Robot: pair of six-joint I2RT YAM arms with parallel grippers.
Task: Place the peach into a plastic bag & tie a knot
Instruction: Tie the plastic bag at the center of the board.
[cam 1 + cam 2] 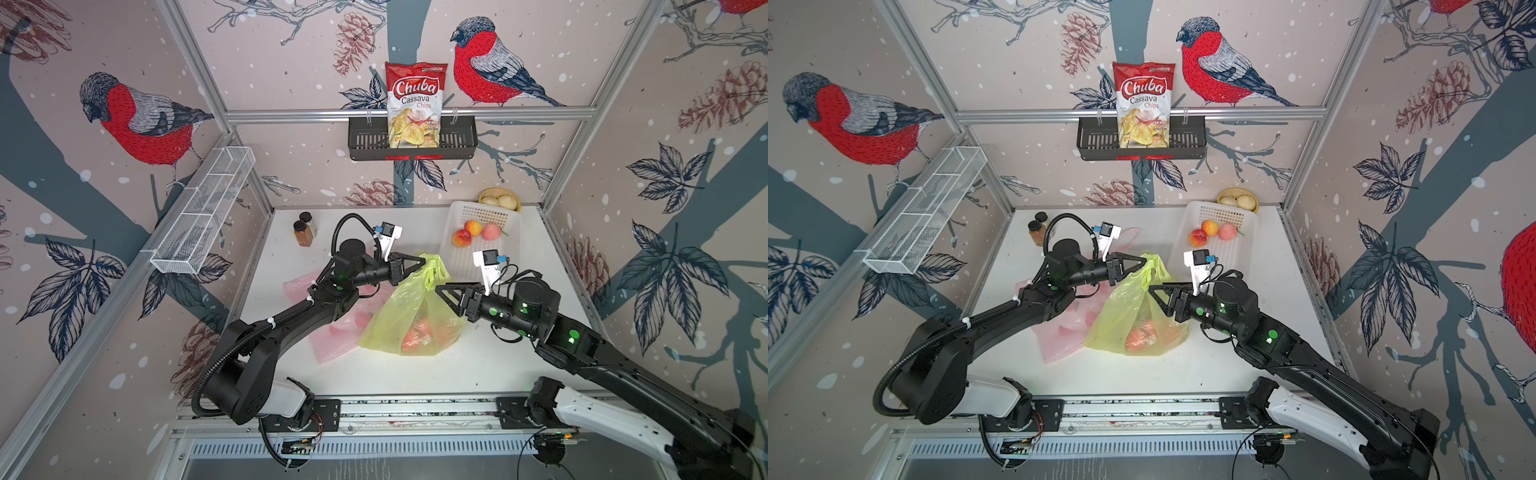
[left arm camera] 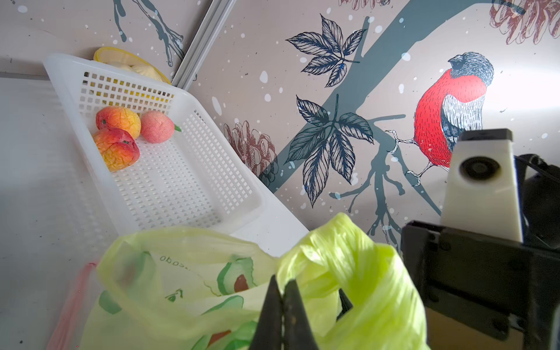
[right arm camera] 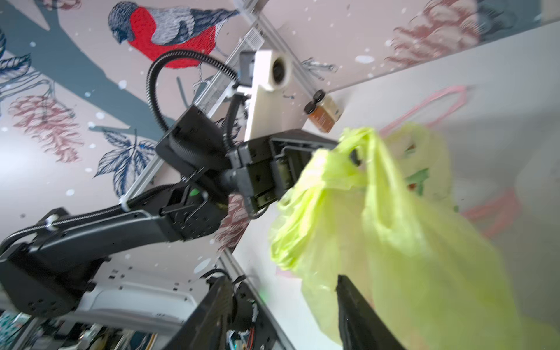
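Observation:
A yellow-green plastic bag point(image 1: 409, 320) point(image 1: 1129, 320) stands mid-table, pulled up by its handles. A peach point(image 1: 417, 336) point(image 1: 1140, 337) shows as an orange-red shape through the film. My left gripper point(image 1: 424, 261) point(image 1: 1145, 259) is shut on the bunched handle at the bag's top; the left wrist view shows its jaws point(image 2: 282, 280) pressed together on the yellow-green film point(image 2: 348, 272). To the right of the bag's neck, my right gripper point(image 1: 436, 286) point(image 1: 1150, 286) is open. In the right wrist view its jaws point(image 3: 281, 278) stand well apart, one finger against the bag point(image 3: 424, 242), nothing held.
A white basket point(image 1: 469, 266) point(image 2: 188, 188) at the back right holds three more peaches point(image 1: 462, 238). A pink bag point(image 1: 332, 345) lies flat under my left arm. Two spice jars point(image 1: 303, 232) stand at the back left, a yellow bowl point(image 1: 498, 199) behind the basket.

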